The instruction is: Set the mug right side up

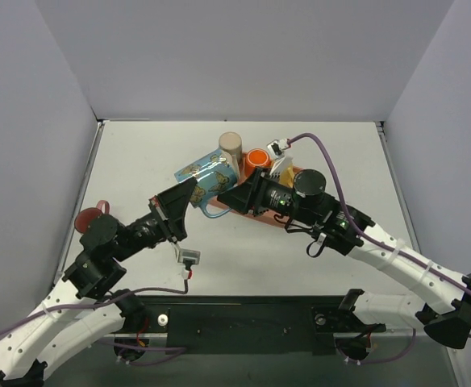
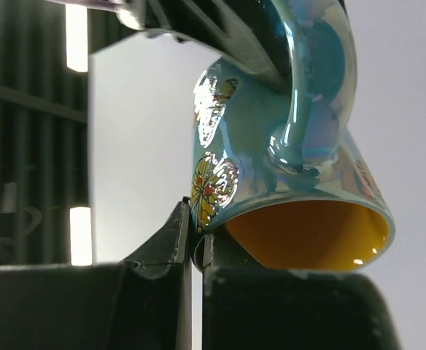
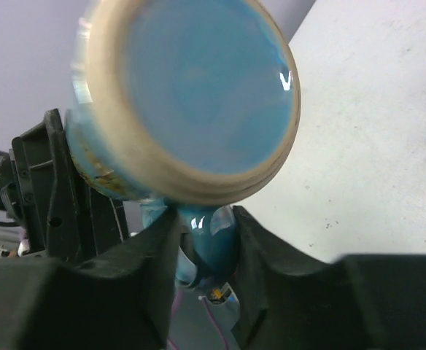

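left hand (image 2: 197, 244) pinches mug, right hand (image 3: 206, 227) letting go, over white table (image 1: 139, 161); grey walls (image 1: 243, 56)

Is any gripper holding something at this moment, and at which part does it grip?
Only the left gripper holds the mug. The left gripper pinches the wall at its rim. The right gripper is letting go of its handle.

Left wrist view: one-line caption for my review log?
Left fingers pinch the rim of the tilted blue butterfly mug, orange-yellow interior showing, while right fingers let go of its handle.
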Tool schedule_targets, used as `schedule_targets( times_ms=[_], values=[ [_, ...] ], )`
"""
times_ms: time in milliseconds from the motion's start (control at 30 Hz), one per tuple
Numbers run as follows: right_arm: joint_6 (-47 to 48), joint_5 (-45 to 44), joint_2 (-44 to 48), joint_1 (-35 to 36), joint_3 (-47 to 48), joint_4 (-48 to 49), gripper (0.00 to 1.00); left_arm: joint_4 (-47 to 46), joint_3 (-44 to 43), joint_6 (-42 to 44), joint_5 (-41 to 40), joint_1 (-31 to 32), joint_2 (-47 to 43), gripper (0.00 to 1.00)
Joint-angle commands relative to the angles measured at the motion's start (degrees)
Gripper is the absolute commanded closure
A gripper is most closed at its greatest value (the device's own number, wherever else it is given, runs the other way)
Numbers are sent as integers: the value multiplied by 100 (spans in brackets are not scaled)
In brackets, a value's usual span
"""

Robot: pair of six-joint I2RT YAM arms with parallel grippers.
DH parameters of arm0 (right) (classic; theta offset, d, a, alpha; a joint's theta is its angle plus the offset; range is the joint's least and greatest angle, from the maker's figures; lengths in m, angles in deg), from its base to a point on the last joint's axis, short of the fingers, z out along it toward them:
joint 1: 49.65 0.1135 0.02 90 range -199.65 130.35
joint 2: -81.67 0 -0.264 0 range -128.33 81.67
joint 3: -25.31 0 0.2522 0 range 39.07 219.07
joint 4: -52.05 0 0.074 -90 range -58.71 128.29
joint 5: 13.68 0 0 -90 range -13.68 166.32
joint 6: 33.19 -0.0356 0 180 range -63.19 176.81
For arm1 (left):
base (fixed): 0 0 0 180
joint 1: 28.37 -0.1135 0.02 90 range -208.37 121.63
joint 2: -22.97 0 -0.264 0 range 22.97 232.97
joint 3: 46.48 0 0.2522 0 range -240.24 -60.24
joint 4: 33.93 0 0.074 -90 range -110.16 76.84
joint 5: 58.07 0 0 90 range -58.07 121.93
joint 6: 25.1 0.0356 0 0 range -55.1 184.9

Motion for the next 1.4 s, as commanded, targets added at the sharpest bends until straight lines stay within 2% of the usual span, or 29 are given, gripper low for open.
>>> schedule_targets(
  times_ms=[0, 33, 67, 100, 133, 167, 200, 233, 267, 300, 333, 367, 400, 433, 500, 533, 633, 767, 1100, 1367],
  values=[
    [452, -449, 130, -341, 143, 473, 59, 1735, -508, -570, -931, -7, 6, 100],
    [609, -643, 191, -421, 125, 219, 43, 2181, -692, -765, -1213, -7, 50, 100],
    [698, -758, 226, -534, 55, -62, 35, 2377, -816, -1158, -1738, -7, 181, 100],
    [890, -976, 322, -579, 28, -161, 20, 2761, -1017, -1414, -2143, -16, 278, 100],
    [997, -1100, 367, -675, -7, -475, 15, 3235, -1193, -2078, -2817, -7, 574, 100],
    [1207, -1493, 437, -694, -16, -669, 13, 3475, -1560, -2450, -3128, -16, 734, 100],
    [1313, -1662, 473, -711, -25, -976, 13, 3834, -1842, -3376, -3723, -50, 1206, 100],
    [1497, -1838, 534, -711, -42, -1092, 13, 4464, -2411, -3821, -3921, -103, 1428, 100],
    [1560, -1901, 569, -729, -69, -1206, 13, 5384, -3025, -4765, -4036, -356, 1969, 100],
    [1621, -1962, 613, -729, -104, -1242, 13, 5915, -3301, -5201, -3880, -532, 2218, 100],
    [1639, -1980, 648, -729, -165, -1260, 12, 6625, -3817, -5901, -3504, -1048, 2743, 100],
    [1648, -1972, 666, -738, -218, -1269, 12, 6937, -4005, -6195, -3283, -1349, 3035, 100],
    [1657, -1963, 675, -729, -244, -1278, 12, 7332, -4312, -6720, -2994, -1926, 3526, 100],
    [1657, -1963, 684, -738, -306, -1286, 12, 7544, -4411, -6908, -2782, -2158, 3948, 100],
    [1666, -1954, 710, -738, -385, -1304, 12, 7827, -4596, -7436, -2501, -3157, 4564, 100],
    [1674, -1954, 736, -738, -403, -1321, 12, 7967, -4700, -7716, -2386, -3380, 4716, 100],
    [1683, -1980, 780, -746, -482, -1383, 12, 7960, -4816, -8166, -1789, -4284, 5287, 100],
    [1710, -2024, 824, -738, -578, -1374, 12, 7512, -4492, -8290, -1383, -4927, 5508, 100],
    [1736, -2077, 693, -764, -737, -1383, 12, 7248, -3621, -8150, -1435, -5245, 5956, 100],
    [1885, -2077, 465, -808, -825, -1383, 12, 7028, -3524, -7939, -1576, -5245, 6246, 100]
  ],
)
